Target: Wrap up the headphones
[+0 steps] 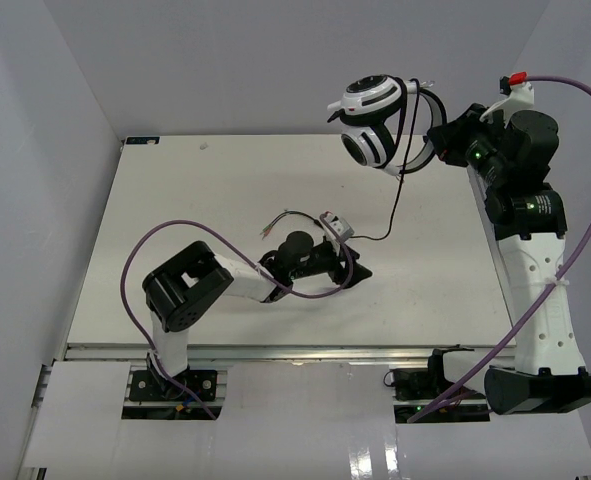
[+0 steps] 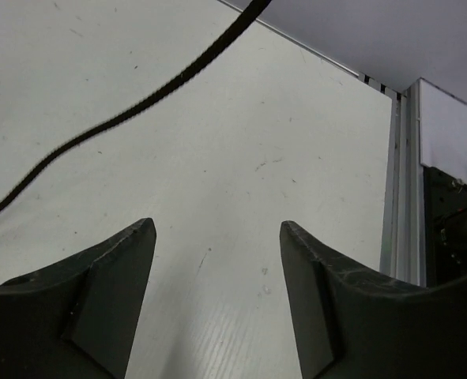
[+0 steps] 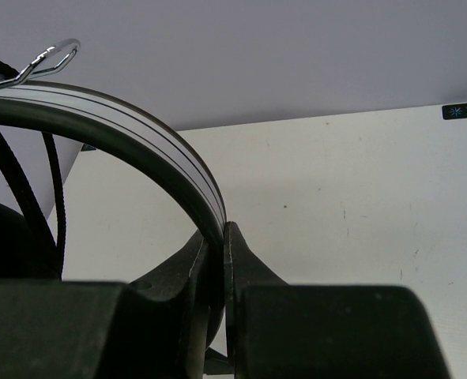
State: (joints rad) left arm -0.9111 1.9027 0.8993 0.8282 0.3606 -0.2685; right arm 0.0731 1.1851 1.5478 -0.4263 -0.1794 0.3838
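The right gripper [image 3: 217,230], jaws pinching the headband [image 3: 158,146], holds the headphones [image 1: 375,120] aloft; the cable [image 1: 395,205], partly wound round them, hangs to the counter [image 1: 175,190] beside the left gripper [image 2: 216,230], jaws spread; wrapping seems under way.

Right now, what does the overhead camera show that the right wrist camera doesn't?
Only the overhead view shows the whole headphones held up, their cable trailing down to the table, and the left gripper low over it. Only the right wrist view shows, up close, the right gripper pinching the headband, plus a small metal loop. Both show the headband, cable and table.
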